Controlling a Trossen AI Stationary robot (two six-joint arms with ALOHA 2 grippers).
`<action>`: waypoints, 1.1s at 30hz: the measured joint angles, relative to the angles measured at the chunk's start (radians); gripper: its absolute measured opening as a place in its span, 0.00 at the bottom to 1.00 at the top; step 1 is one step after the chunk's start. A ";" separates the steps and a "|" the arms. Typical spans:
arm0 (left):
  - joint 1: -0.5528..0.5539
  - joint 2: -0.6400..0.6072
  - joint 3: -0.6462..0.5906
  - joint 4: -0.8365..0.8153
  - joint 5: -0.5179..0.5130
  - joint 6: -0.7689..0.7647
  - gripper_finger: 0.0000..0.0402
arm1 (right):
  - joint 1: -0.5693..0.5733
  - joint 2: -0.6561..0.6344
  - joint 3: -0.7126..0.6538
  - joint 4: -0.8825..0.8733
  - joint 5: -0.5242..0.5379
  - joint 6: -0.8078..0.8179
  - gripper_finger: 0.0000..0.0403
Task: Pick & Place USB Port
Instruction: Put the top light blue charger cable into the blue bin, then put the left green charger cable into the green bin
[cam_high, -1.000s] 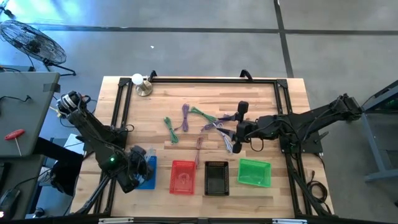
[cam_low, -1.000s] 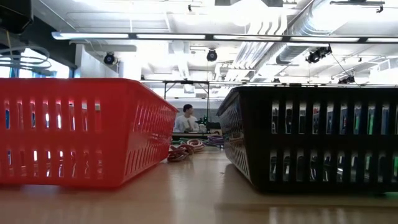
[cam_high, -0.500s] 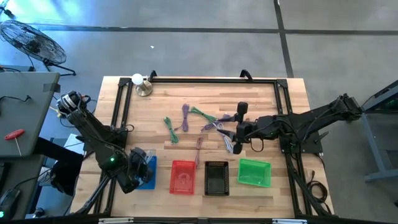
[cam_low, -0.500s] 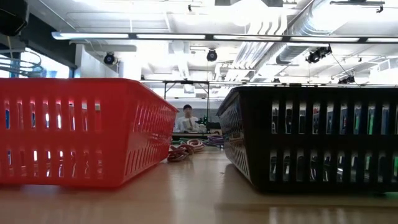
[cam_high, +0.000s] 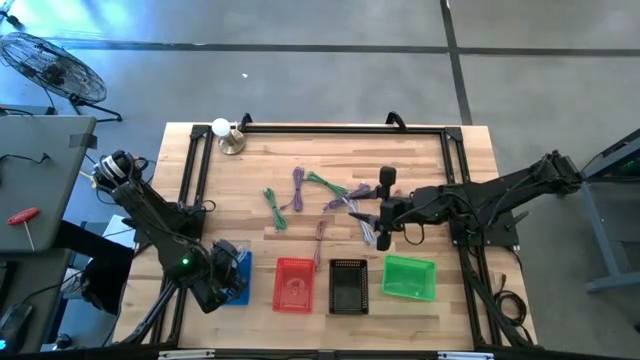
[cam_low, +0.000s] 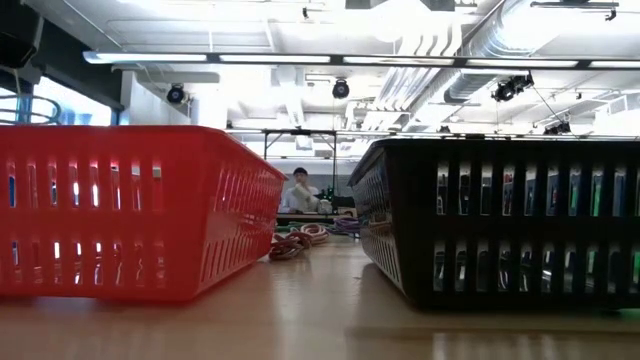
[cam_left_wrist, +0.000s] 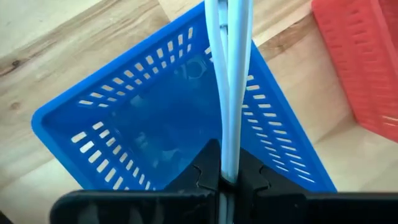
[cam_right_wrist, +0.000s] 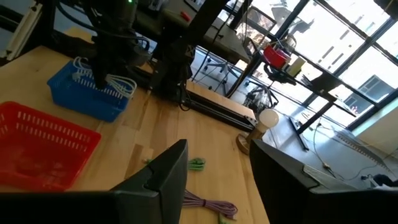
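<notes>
Two dark jointed arms, left arm black with a small green light, right arm black with cables, each claw dark and smooth-fingered

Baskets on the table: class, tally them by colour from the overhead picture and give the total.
Blue basket: 1
Red basket: 1
Black basket: 1
Green basket: 1
Total: 4
</notes>
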 joint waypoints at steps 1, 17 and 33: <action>0.000 0.002 0.000 -0.001 0.000 0.008 0.02 | 0.000 0.000 0.000 0.000 -0.004 0.000 0.41; 0.000 0.003 0.000 -0.009 -0.059 0.022 0.29 | 0.000 0.000 0.000 0.000 -0.003 0.000 0.41; 0.053 -0.051 0.106 -0.134 -0.268 0.158 0.38 | 0.000 0.000 0.000 0.010 -0.003 -0.030 0.41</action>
